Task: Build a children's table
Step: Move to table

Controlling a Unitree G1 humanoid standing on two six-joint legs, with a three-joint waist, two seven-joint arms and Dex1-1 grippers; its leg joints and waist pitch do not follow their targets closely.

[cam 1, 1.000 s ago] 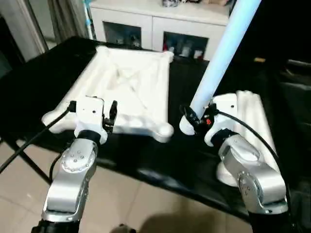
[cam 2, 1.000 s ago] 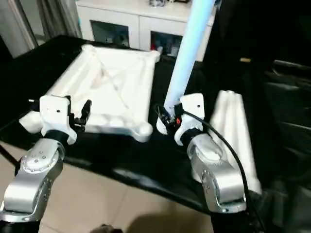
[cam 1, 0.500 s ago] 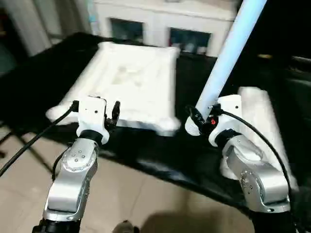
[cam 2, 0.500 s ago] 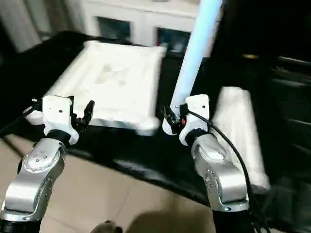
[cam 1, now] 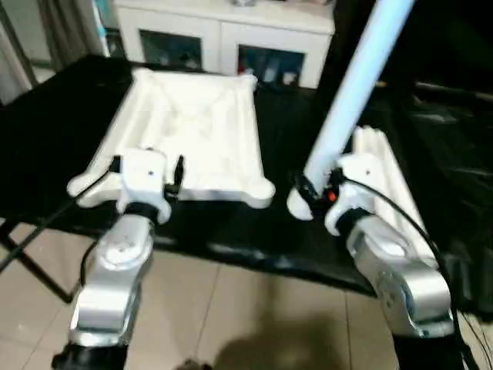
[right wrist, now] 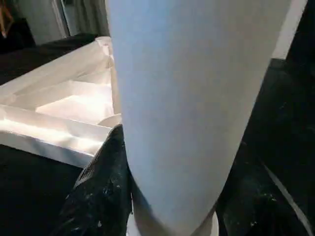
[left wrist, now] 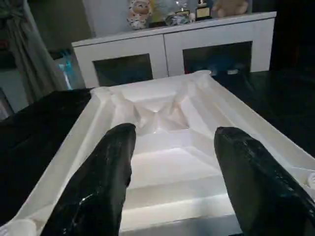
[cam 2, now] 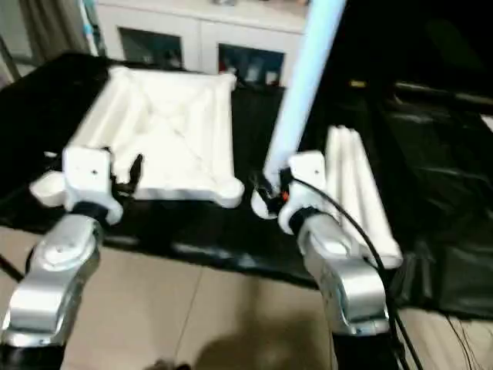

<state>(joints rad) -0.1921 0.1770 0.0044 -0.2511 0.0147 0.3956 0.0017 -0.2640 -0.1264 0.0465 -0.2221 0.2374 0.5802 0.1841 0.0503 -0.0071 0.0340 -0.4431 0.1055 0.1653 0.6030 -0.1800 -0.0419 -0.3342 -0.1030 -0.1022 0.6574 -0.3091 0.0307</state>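
White plastic top upside down on black table, spare legs right of it. Right gripper pinching leg near its thick end, just right of top's near right socket. Left gripper spread, empty, over top's near edge. Best to swing leg upright above socket, then press straight down. Compared with a second ago: no real shift of leg or grippers relative to top.

Matt white plastic top, smooth leg, glossy black fingers
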